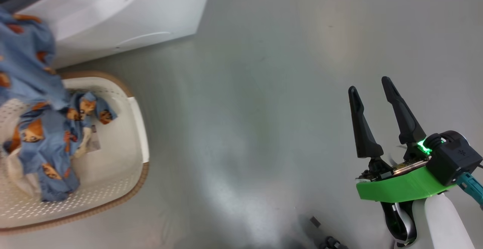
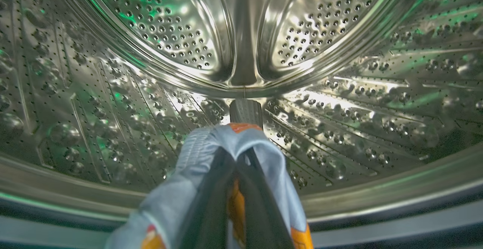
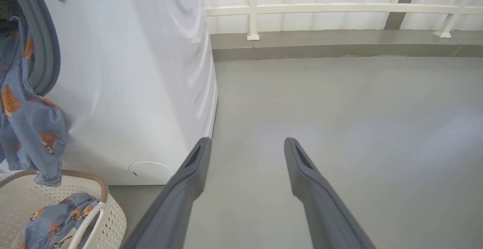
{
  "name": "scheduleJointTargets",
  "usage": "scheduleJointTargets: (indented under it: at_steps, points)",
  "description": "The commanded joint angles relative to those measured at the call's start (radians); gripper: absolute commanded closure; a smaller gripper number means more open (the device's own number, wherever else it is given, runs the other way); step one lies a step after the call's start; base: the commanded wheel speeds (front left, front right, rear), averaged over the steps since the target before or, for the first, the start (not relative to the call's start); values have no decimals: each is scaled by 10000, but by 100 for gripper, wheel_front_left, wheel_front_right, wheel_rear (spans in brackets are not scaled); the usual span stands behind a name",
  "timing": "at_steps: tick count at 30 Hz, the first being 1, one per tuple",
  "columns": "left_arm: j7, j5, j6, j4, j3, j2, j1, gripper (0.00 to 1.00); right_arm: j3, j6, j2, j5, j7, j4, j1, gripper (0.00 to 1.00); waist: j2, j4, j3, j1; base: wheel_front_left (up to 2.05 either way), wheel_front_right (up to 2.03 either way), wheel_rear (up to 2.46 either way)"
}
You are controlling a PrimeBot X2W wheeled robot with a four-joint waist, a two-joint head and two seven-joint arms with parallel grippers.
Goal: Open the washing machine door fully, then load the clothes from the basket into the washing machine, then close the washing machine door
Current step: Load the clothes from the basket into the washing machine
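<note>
Mid-loading: left gripper (image 2: 239, 158) pinches the clothes (image 2: 177, 196) inside the washing machine (image 2: 113, 90); release should follow. Lower right, right gripper (image 1: 369, 84) gapes empty.

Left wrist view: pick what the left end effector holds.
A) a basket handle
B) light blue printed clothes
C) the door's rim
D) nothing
B: the left end effector is shut on the clothes, with blue fabric draped over it inside the steel drum.
</note>
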Motion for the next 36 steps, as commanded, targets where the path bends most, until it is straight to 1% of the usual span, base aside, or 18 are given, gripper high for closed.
scheduleJointTargets:
  at_steps: [1, 4, 9, 16, 19, 24, 29, 35, 36]
  points:
    - [-339, 194, 135, -201, 253, 696, -443, 100, 246, 62, -4, 179, -120, -179, 53, 0, 0, -305, 242, -1, 0, 0, 0]
    - [-1007, 428, 288, -165, 319, 882, -814, 100, 310, 62, 3, 221, -120, -153, 36, 0, 0, -479, 321, -1, 0, 0, 0]
    - [-2438, 918, 430, -67, 333, 1187, -1532, 100, 480, 62, 10, 297, -120, -108, -49, 0, 0, -756, 471, -1, 0, 0, 0]
    - [-4064, 1670, 477, 142, 57, 1575, -2525, 100, 587, 62, 14, 548, -120, -71, -147, 0, 0, -1093, 748, -1, 0, 0, 0]
    - [-4612, 1992, 397, 35, -123, 1713, -2890, 100, 607, 62, 15, 622, -120, -115, -166, 0, 0, -1170, 897, -1, 0, 0, 0]
    - [-4663, 1977, 244, 586, -222, 1649, -3127, 100, 587, 62, 15, 689, -120, -129, -228, 0, 0, -1149, 1069, -1, 0, 0, 0]
    - [-3907, 1592, 134, 1355, -183, 1494, -2995, 100, 502, 62, 15, 702, -120, -176, -298, 0, 0, -962, 1229, -1, 0, 0, 0]
    - [-3293, 1179, 38, 1632, -105, 1353, -2635, 100, 507, 62, 16, 628, -120, -198, -390, 0, 0, -701, 1298, -1, 0, 0, 0]
    - [-3201, 1110, 14, 1619, -98, 1317, -2559, 93, 499, 62, 16, 612, -120, -199, -404, 0, 0, -658, 1289, -1, 0, 0, 0]
